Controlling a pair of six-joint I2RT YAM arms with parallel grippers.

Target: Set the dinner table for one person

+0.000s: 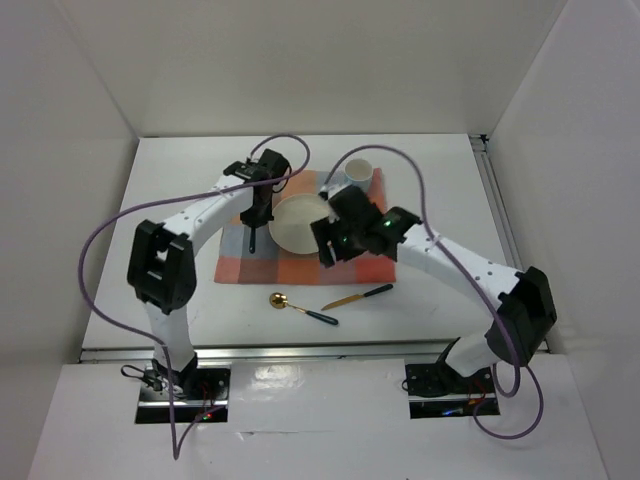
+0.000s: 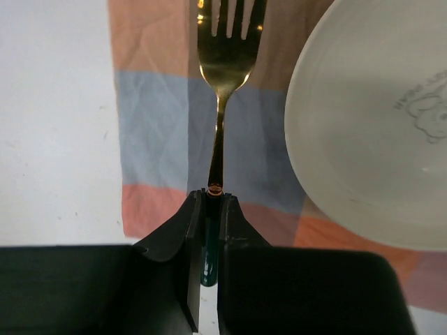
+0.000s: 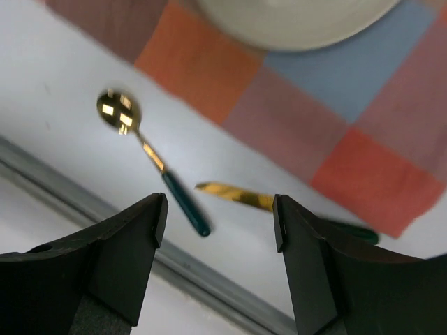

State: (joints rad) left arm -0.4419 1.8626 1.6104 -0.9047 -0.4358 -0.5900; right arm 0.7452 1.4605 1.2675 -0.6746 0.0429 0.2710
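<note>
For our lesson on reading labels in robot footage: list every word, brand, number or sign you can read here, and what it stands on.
Round cream ceramic plate: faint curved grey lettering above a small line drawing, seen in the left wrist view, too blurred to read.
No other words, numbers or signs show in any view.

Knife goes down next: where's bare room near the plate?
Bare: the mat squares between plate and its near edge. Crowded: the left strip, where the left end effector holds the fork; spoon and knife lie off the mat.
</note>
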